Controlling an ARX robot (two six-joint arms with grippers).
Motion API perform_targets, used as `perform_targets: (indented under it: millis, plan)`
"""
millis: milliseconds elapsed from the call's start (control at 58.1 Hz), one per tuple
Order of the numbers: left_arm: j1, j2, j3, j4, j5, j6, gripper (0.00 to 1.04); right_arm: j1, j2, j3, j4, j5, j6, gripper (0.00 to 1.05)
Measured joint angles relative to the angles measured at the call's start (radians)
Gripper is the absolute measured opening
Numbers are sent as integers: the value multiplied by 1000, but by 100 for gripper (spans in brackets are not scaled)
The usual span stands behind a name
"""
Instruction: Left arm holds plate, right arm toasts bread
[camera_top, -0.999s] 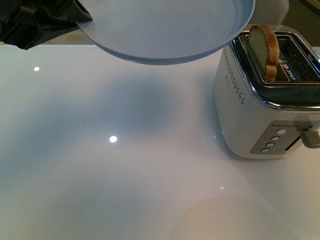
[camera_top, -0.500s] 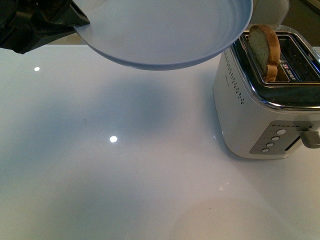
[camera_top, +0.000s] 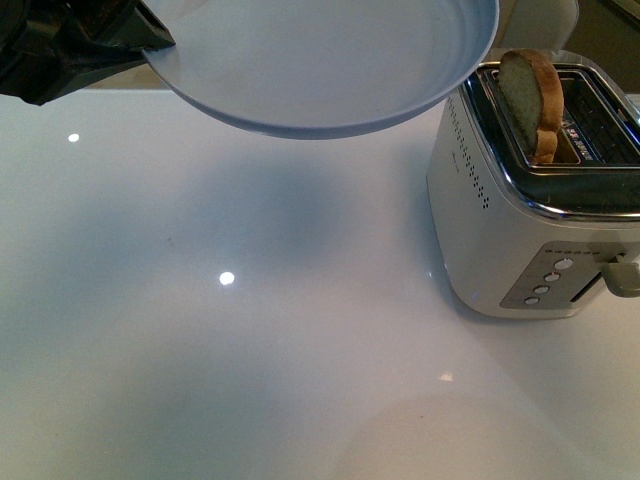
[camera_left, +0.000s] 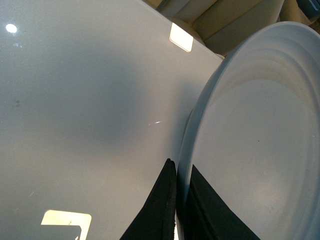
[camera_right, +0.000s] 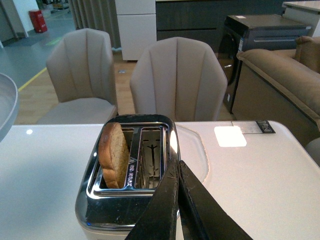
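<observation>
the left end effector (camera_left: 179, 180) is clamped on the rim of the plate (camera_top: 320, 60), holding it tilted in the air above the table (camera_top: 250, 350), just beside the toaster (camera_top: 510, 240). the bread (camera_top: 530, 100) stands in the slot nearer the plate, its top poking out. the right end effector (camera_right: 178, 166) faces the toaster, fingers pressed together, gripping nothing. i'd guess the slice is due to come out: the right arm must open, pinch the crust and carry it to the plate.
</observation>
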Motion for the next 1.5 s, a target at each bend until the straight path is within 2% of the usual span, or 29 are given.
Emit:
perform_targets:
  millis: [413,534,1120,1154,1223,1447,1499]
  plan:
    - [-5,0,0,0,-7,0,3,0,-175,-57,-116,0,0,2]
    - [-8,0,0,-2,-8,0,3,0,-204,-75,-103,1,0,2]
    - [-13,0,1,-7,-8,0,3,0,-388,-75,-285,0,0,2]
    - [-13,0,1,-7,-8,0,3,0,-409,-75,-306,0,0,2]
    - [-15,0,1,-7,-8,0,3,0,-525,-75,-449,0,0,2]
    - [-21,-3,1,-10,-12,0,3,0,-561,-75,-463,-1,-1,2]
    - [-21,-4,2,-11,-12,0,3,0,-561,-75,-463,-1,-1,9]
